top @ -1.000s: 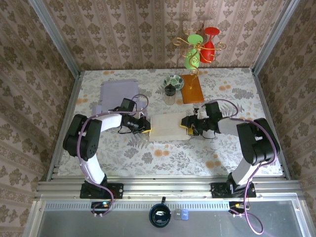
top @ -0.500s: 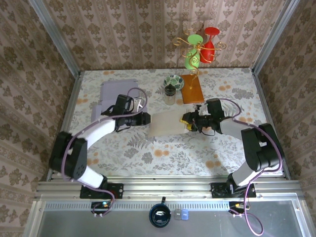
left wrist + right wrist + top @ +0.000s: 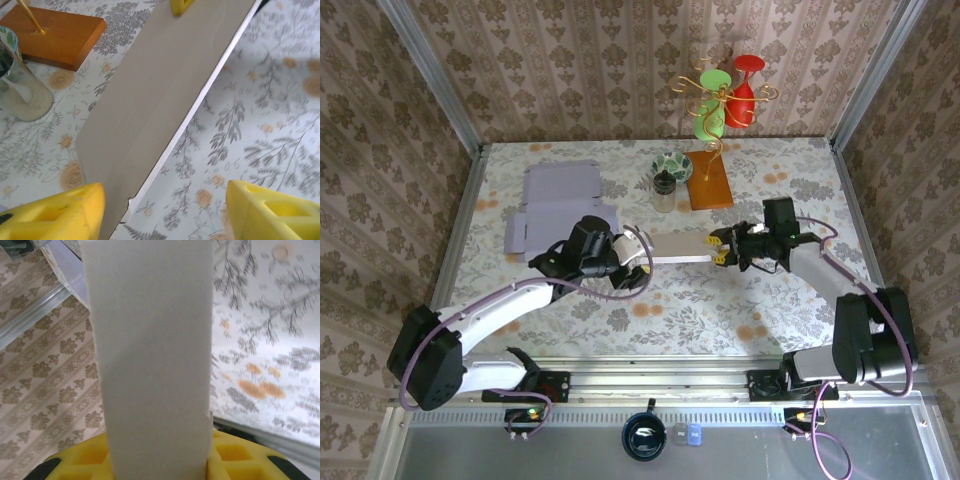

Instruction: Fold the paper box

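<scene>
Top external view: we are seeing wallpapered walls point(image 3: 570, 70) enclosing a floral table point(image 3: 720, 310). At mid-table the paper box point(image 3: 678, 247) is being held up off the table. We are judging it light and stiff, best held by its edges. The right gripper point(image 3: 721, 248) is clamping its right end; the left gripper point(image 3: 640, 256) is standing open beside its left end.

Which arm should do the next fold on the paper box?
Left, probably. The left gripper is open beside the free end of the paper box; the right gripper is clamped on the other end.
</scene>
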`<state>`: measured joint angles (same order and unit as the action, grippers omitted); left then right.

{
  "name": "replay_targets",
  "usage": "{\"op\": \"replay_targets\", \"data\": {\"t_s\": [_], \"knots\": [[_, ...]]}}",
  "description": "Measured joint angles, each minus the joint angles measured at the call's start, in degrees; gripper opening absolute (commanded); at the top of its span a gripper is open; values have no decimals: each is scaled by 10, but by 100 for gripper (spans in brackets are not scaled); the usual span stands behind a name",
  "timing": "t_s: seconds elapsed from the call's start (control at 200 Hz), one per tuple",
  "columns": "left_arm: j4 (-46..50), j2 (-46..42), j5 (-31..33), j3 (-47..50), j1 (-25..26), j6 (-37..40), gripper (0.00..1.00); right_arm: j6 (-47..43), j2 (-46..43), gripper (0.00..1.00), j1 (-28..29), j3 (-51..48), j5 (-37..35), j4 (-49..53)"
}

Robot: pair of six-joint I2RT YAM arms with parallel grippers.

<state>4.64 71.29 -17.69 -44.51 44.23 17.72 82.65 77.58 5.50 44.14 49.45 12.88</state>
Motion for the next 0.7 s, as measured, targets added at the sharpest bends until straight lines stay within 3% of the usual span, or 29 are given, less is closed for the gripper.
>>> {"op": "replay_targets", "data": {"t_s": [0.235,0.455,0.7], "knots": [[1,21,34,0,16,86,68,59,-20,30,-7,-5,23,58],[1,54,45,-4,26,119,68,92,-22,29,-7,-18,34,72],[0,93,49,-26,37,132,59,130,-34,32,-7,-51,52,53]]}}
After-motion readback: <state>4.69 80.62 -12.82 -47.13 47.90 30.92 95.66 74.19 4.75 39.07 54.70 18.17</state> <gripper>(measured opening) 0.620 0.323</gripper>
